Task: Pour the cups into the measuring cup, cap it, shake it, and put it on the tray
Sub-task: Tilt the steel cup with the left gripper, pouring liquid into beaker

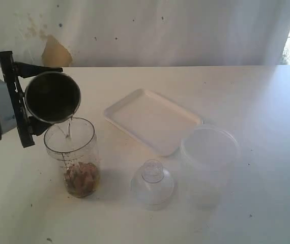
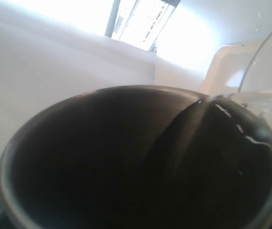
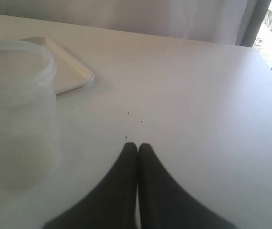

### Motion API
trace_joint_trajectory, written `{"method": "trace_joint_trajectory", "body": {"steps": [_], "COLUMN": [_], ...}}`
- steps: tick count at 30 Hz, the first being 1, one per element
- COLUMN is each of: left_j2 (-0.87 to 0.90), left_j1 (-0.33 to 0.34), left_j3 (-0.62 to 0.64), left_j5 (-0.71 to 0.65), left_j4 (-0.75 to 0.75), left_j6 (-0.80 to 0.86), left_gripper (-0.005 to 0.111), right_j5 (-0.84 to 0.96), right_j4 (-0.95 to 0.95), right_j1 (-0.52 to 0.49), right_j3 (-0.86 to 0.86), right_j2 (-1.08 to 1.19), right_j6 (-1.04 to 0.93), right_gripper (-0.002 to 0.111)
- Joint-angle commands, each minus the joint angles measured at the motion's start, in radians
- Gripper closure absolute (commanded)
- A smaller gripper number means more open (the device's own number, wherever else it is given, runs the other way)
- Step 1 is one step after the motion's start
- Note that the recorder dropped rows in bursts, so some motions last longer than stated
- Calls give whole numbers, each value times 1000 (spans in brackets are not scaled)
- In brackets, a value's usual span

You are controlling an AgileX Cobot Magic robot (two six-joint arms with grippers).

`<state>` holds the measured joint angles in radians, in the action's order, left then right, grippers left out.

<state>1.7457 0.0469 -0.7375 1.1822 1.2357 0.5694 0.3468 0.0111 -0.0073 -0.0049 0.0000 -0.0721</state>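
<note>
My left gripper is shut on the shiny steel tumbler and holds it tipped on its side over the measuring cup. A thin stream of clear liquid runs from the tumbler's lip into the cup, which has brown bits at its bottom. In the left wrist view the tumbler's dark inside fills the frame, with the measuring cup's rim beyond it. The white tray lies to the right. My right gripper is shut and empty, well above the table.
A clear domed lid sits on the table between the measuring cup and a wide frosted tub. The tub stands close beside my right gripper, with the tray's corner behind it.
</note>
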Motion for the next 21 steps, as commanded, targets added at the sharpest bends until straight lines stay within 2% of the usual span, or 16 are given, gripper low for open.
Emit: {"method": "trace_joint_trajectory", "body": {"steps": [1, 21], "left_j2": [-10, -10], "left_j1": [-2, -2], "left_j3": [-10, -10], "left_j5": [39, 39], "left_j4": [-23, -30], "left_j6": [15, 68], "left_gripper": [107, 107], "right_j5": [-3, -3], "right_j4": [-4, -4], "right_j1": [-3, -3], "right_j3": [5, 5], "right_j2": [0, 0], "right_j6": [-2, -2], "right_gripper": [108, 108]}}
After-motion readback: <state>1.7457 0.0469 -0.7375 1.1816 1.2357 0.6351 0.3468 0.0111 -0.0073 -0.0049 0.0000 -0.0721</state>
